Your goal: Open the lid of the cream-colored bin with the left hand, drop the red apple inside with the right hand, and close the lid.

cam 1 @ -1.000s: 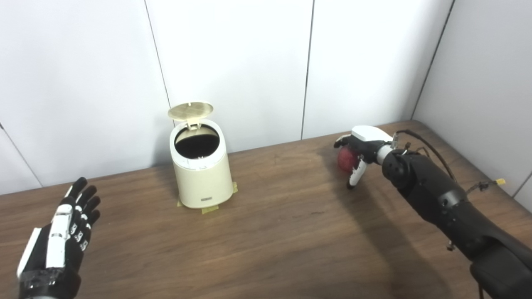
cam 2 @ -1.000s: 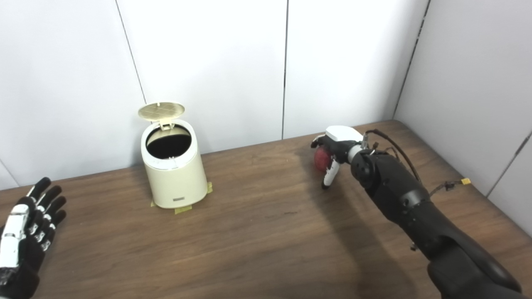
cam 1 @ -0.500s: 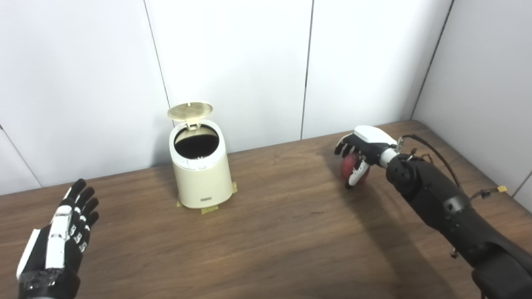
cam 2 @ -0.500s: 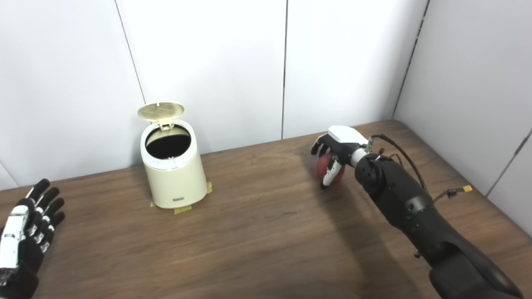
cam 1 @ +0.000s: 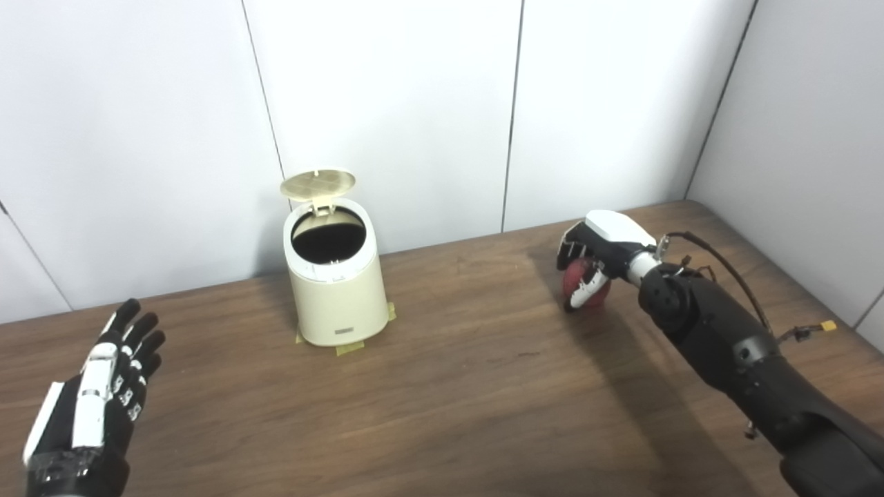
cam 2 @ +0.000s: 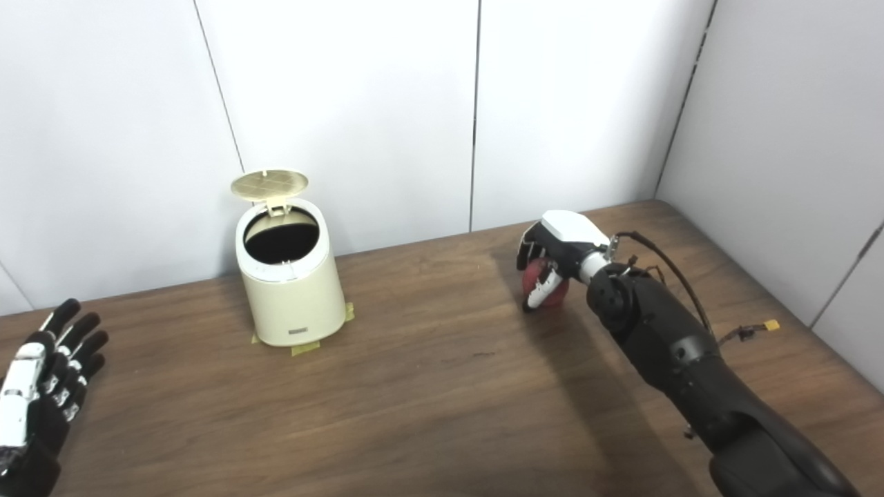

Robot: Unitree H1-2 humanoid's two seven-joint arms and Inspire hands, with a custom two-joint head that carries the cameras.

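I am looking down on a brown wooden table running up to white wall panels. The cream-colored bin is standing upright toward the back left of the table, with strips of yellowish tape showing at its base. Its lid is tipped up at the rear hinge, leaving the dark mouth uncovered. My right arm is reaching in from the lower right, with a thin cable looping off the wrist. My right hand is wrapping its fingers over the red apple, which is sitting at the far right of the table, well apart from the bin; I cannot tell whether it is resting on the wood or just raised. My left hand is hovering at the lower left, fingers spread apart and gripping nothing.
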